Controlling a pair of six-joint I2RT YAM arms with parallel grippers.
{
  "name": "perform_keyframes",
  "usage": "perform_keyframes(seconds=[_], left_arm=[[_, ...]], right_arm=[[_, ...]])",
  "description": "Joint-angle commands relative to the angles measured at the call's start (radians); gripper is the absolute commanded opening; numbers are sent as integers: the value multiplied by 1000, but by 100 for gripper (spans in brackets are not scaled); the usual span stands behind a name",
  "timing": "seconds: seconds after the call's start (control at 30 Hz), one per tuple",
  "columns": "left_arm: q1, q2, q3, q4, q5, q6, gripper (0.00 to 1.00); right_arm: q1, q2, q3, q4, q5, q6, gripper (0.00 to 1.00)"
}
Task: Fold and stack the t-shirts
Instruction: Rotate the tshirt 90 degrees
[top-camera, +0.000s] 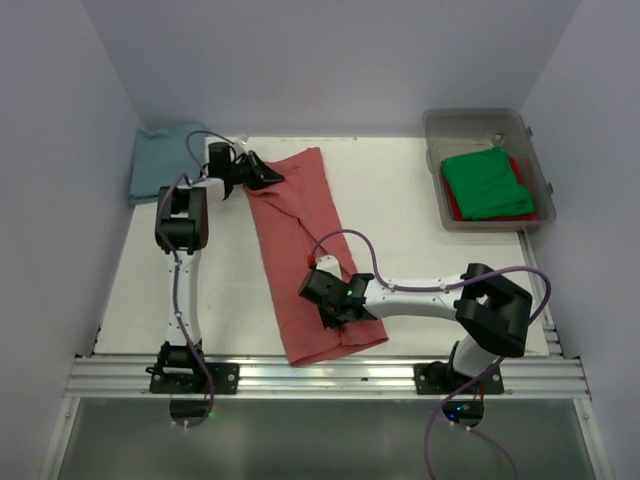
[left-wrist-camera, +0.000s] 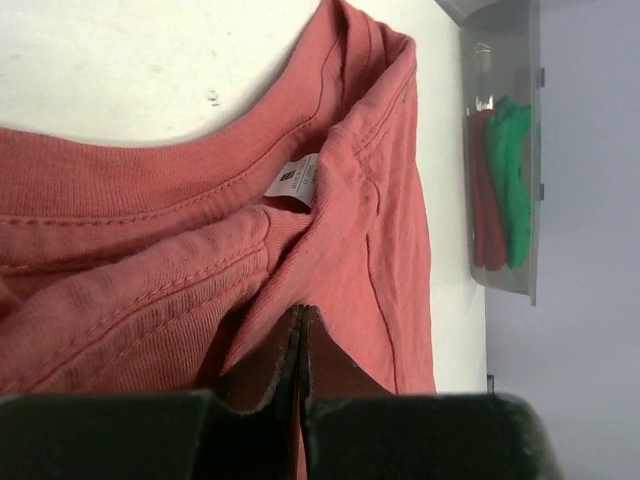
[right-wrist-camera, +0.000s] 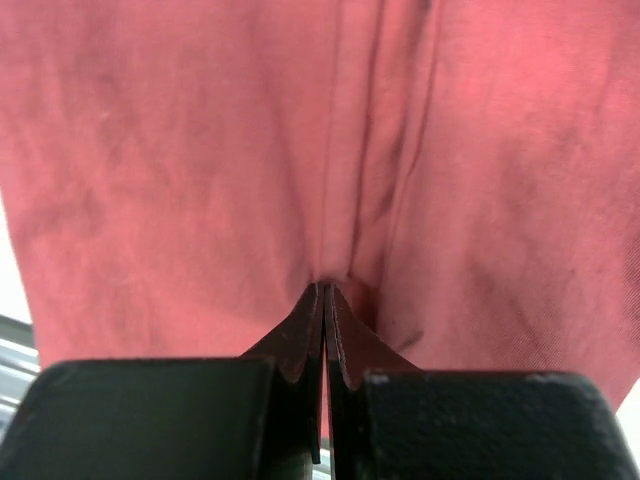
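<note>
Top external view shows the salmon-red t-shirt (top-camera: 300, 250) lying on the white surface (top-camera: 430, 260) as a long narrow strip. Its sides are already folded in, and it runs from the far left down toward the near edge. The left wrist view shows the left claw (left-wrist-camera: 302, 320) clenched on a pinch of cloth at the collar end, just below the small white neck tag (left-wrist-camera: 297, 182). The right wrist view shows the right claw (right-wrist-camera: 326, 292) likewise clamped on a ridge of the same cloth, and from above this grip sits near the hem end.

The teal-blue t-shirt (top-camera: 165, 162) sits folded in the far left corner. The green t-shirt (top-camera: 485, 182) lies on top of the red t-shirt (top-camera: 451, 207) inside the clear bin (top-camera: 480, 118) at the far right, well apart from both arms.

The step in hand looks like the end of the lengthwise fold of the salmon-red shirt, with the folded side being laid down. The next move probably calls for both claws to let go and lift away, leaving the strip lying flat. The edges need to land square, or the layers could slide apart. The folded shirt would then go with the teal-blue one.
</note>
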Motion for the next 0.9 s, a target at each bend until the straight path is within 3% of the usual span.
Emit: perform_keyframes(seconds=[0.0,0.13,0.23,0.37,0.4,0.5,0.53,0.6,0.63,0.67,0.77,0.83,0.87], left_arm=[[-17,39,20,204,57,-104,3],[-26,-10,18,338,96,-167,3],[-31,-137,-60,468,97,-198,11],[-25,-370,-165,419,44,-134,20],[-23,-415,-193,383,-13,-106,20],[-26,-614,-353,219,-193,16,20],[-28,-663,-405,199,-231,33,19],[-31,-797,-563,145,-323,53,17],[-31,-835,-613,136,-340,61,18],[-33,-901,-699,95,-355,73,20],[-34,-996,-843,41,-395,96,26],[-34,-1029,-908,44,-403,104,26],[-36,-1047,-960,61,-403,115,26]], right_arm=[[18,-22,57,-40,20,33,0],[19,-48,94,-34,43,1,0],[19,-86,135,-17,76,-59,0],[15,-108,250,-29,305,-215,2],[6,-107,278,-29,361,-242,14],[-77,-81,396,42,475,-357,35],[-121,-68,418,64,452,-375,41],[-294,-9,494,110,246,-394,54],[-350,30,536,124,187,-389,76],[-394,69,578,126,149,-400,79],[-502,283,834,78,29,-496,79],[-519,489,1096,-12,-49,-548,74],[-527,577,1202,-55,-75,-576,59]])
